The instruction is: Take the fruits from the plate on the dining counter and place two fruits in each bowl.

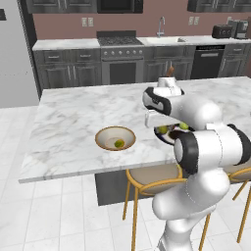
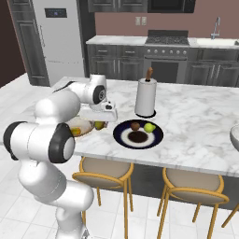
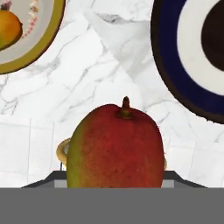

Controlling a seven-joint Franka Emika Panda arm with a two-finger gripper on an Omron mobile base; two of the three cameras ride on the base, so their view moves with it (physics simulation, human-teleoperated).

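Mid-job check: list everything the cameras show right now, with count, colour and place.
tan bowl: one, cream inside, on the dining counter, one yellow-green fruit in it
plate: one, navy with white ring, near counter's front edge, holding a brownish fruit and a green fruit
red-and-yellow fruit: one, held above the counter between bowl and plate
paper towel roll: one, white, behind plate
stools: tan seats, under counter
tool: one, shut on the red-and-yellow fruit

a home kitchen: stove (image 1: 121,48) and sink (image 1: 166,39) along dark cabinets (image 1: 66,68), fridge (image 2: 58,39), dishwasher (image 1: 208,61), marble bench (image 1: 73,122) with stools (image 2: 105,170).
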